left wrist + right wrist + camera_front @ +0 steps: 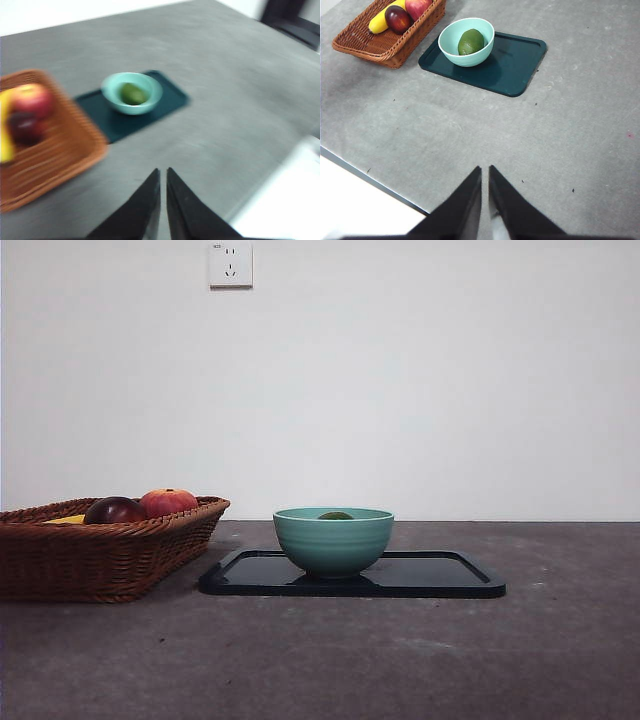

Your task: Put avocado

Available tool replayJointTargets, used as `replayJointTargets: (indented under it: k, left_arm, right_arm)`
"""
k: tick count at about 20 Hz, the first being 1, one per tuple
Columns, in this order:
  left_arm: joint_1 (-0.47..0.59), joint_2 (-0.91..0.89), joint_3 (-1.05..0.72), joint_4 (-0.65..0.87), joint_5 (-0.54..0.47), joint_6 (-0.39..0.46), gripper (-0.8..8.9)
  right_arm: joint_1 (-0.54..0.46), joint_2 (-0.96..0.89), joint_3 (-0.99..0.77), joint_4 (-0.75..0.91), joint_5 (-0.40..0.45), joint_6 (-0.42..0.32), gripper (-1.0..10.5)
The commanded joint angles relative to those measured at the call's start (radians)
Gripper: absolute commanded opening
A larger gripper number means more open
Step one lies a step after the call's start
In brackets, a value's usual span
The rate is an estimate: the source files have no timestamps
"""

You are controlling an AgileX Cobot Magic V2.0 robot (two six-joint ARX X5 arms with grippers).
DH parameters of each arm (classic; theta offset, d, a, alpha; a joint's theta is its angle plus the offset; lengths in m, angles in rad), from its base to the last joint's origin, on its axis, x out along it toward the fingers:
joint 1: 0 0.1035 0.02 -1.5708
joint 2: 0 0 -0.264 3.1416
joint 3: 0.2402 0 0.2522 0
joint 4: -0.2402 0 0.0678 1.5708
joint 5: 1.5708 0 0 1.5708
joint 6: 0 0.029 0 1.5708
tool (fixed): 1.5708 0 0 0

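Observation:
The dull green avocado (470, 41) lies inside the teal bowl (452, 50), which stands on a dark tray (515, 70). From the front only the avocado's top (335, 515) peeks over the bowl's rim (333, 540). The left wrist view, blurred, shows the avocado (133, 93) in the bowl (112, 97) too. My left gripper (163, 175) is shut, high above the table and far from the bowl. My right gripper (485, 172) is shut as well, raised over the table's near side with nothing in it.
A wicker basket (100, 560) stands left of the tray (440, 575), holding a dark maroon fruit (113, 510), a red-orange fruit (167, 502) and a banana (382, 19). The table's near edge (370, 180) runs close to the right gripper.

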Motion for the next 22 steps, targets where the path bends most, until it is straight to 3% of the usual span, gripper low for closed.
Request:
replayJointTargets:
  k: [1, 3, 6, 11, 14, 17, 22]
  left_arm:
    - [0.144, 0.007, -0.003, 0.015, 0.001, 0.000, 0.18]
    - [0.282, 0.006, -0.043, 0.025, 0.000, 0.019, 0.18]
    - [0.439, -0.019, -0.172, 0.193, 0.000, 0.168, 0.18]
    - [0.576, -0.153, -0.577, 0.759, 0.000, 0.168, 0.18]
    - [0.633, -0.245, -0.793, 0.959, 0.000, 0.124, 0.18]
    - [0.652, -0.350, -0.946, 0.989, 0.000, 0.058, 0.18]
    - [0.672, -0.408, -1.048, 0.967, 0.000, 0.049, 0.18]
  right_arm:
    - [0.011, 0.003, 0.004, 0.013, 0.001, 0.006, 0.2]
    - [0.011, 0.003, 0.004, 0.013, 0.001, 0.006, 0.2]
    - [0.011, 0.003, 0.004, 0.013, 0.001, 0.006, 0.2]
    - [0.011, 0.003, 0.004, 0.013, 0.001, 0.006, 0.2]
    - [0.011, 0.003, 0.004, 0.013, 0.001, 0.006, 0.2]
    - [0.011, 0.003, 0.004, 0.013, 0.001, 0.006, 0.2]
    - [0.011, 0.003, 0.005, 0.013, 0.001, 0.006, 0.2]
